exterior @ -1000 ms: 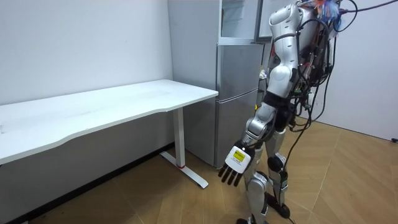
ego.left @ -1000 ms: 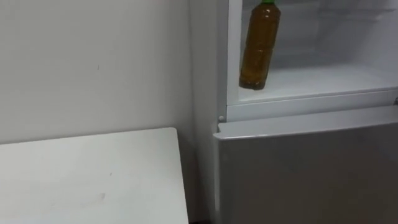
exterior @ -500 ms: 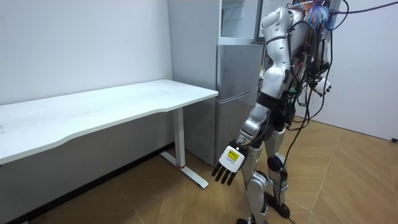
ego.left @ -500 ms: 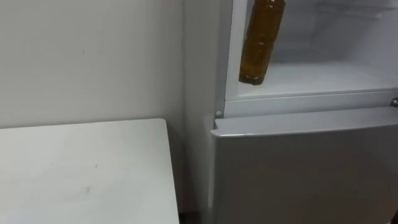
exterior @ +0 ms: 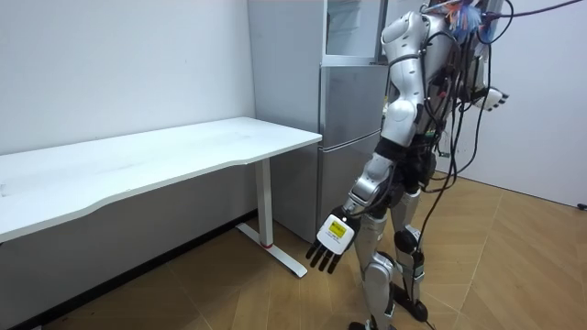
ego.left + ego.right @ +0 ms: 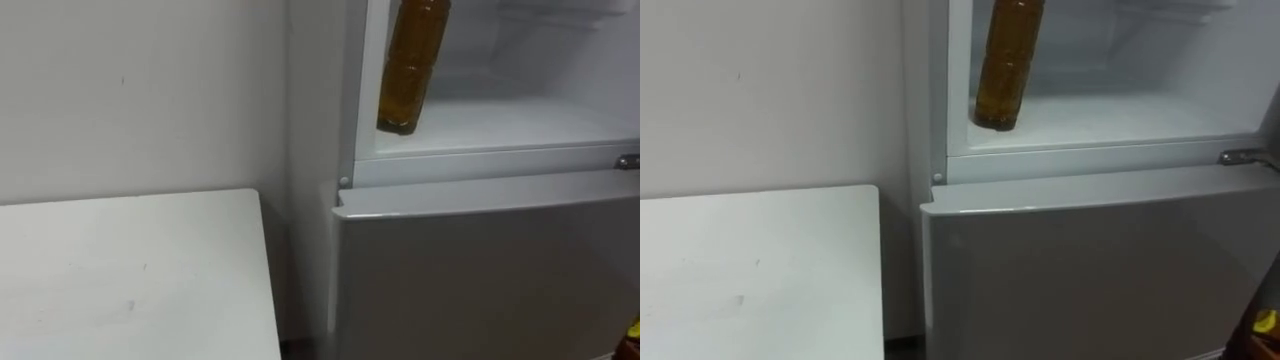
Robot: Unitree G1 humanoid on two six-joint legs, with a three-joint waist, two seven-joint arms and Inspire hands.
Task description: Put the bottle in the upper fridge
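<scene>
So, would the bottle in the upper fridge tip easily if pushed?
Probably: the bottle is tall and narrow, standing near the front edge of the shelf, so it could topple out. It looks full of brown liquid, so likely heavy for its size.

Bottle point(image 6: 408, 70) top beyond upper edge

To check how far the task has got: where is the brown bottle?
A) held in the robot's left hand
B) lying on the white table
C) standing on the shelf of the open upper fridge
C: the bottle stands on the shelf of the upper fridge; the left hand hangs open.
</scene>
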